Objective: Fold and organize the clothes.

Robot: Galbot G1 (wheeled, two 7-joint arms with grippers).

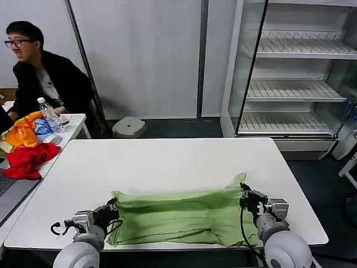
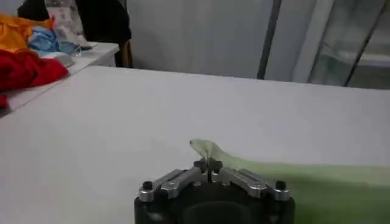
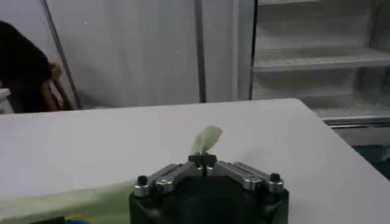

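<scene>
On the smooth white counter [image 1: 167, 167] we see the soft, creased light green shirt [image 1: 178, 218] stretched wide near the front edge, left end effector [image 1: 113, 207] and right end effector [image 1: 244, 199] each pinching one end.

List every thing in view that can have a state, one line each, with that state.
green shirt: lying folded into a long band on the white table, one end pinched by each gripper.
left gripper: shut on the shirt's left end.
right gripper: shut on the shirt's right end, a tip of cloth sticking up.
red cloth: crumpled on the side table.
orange and blue garments: heaped, unfolded.
water bottle: upright, capped.
display fridge: shelves bare.
</scene>
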